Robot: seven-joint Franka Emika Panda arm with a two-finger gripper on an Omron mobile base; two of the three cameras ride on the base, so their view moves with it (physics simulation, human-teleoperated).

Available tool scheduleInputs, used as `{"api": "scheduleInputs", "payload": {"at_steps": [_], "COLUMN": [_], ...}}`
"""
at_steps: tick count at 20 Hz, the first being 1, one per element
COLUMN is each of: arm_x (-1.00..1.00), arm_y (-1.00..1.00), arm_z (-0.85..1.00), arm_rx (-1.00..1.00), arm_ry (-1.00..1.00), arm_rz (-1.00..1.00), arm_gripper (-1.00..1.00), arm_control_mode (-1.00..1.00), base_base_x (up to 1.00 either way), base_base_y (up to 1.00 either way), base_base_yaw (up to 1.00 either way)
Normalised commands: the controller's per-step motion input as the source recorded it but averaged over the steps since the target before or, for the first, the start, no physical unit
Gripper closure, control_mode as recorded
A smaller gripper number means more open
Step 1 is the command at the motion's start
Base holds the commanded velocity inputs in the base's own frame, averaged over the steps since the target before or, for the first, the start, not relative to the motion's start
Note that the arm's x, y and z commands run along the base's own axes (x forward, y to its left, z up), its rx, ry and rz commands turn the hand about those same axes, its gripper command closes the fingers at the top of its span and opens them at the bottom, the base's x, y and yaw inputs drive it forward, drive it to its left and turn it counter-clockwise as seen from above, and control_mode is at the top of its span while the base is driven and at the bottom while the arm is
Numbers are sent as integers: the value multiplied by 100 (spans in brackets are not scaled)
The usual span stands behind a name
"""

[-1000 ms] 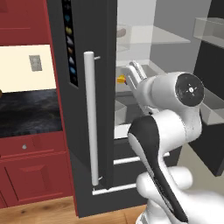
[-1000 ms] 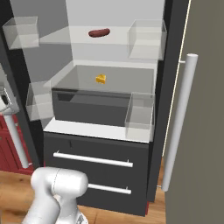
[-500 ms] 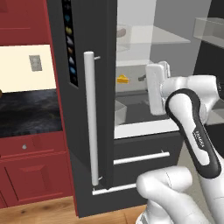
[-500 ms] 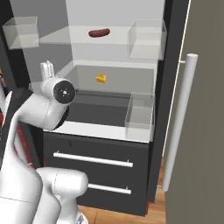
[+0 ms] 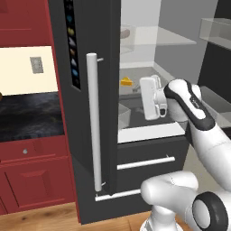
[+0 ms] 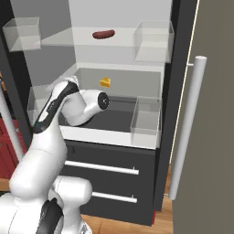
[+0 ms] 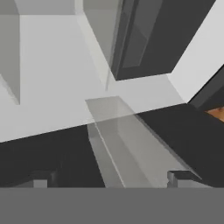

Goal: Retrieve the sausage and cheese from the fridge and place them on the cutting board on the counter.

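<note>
The fridge (image 6: 114, 151) stands open. On its upper clear shelf lies the dark red sausage (image 6: 103, 34). One level lower, at the back over the dark drawer, sits the yellow cheese (image 6: 106, 82) (image 5: 127, 81). My arm reaches into that lower compartment, and my hand (image 5: 151, 97) hangs just right of and below the cheese, apart from it. The gripper (image 7: 111, 180) is open, its fingertips (image 7: 41, 181) wide apart with nothing between them. It faces a clear bin and the dark drawer. The black counter (image 5: 27, 117) lies to the left. The cutting board is out of view.
The open door with its long white handle (image 5: 91, 122) stands left of my arm, and the other door's handle (image 6: 187, 128) is at the right. Clear bins (image 6: 153, 41) (image 6: 146, 119) hang on the right inside. Two drawers with white bars (image 6: 100, 169) sit below.
My arm has swung from the left, outside the fridge, into the fridge's lower compartment. The hand now sits near the cheese. The gripper has stayed open and the food has not moved.
</note>
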Motion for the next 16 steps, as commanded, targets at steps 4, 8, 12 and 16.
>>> {"api": "scheduleInputs", "payload": {"at_steps": [4, 8, 12, 16], "arm_x": [73, 67, 49, 41], "arm_y": [5, 2, 20, 20], "arm_z": [-83, -58, -52, -31], "arm_rx": [-6, 0, 0, 0], "arm_ry": [1, 0, 0, 0], "arm_rz": [16, 12, 8, 7], "arm_gripper": [-100, -100, -100, -100], "arm_control_mode": [-100, -100, -100, -100], "base_base_x": [0, 0, 0, 0], "base_base_y": [0, 0, 0, 0], "base_base_yaw": [0, 0, 0, 0]}}
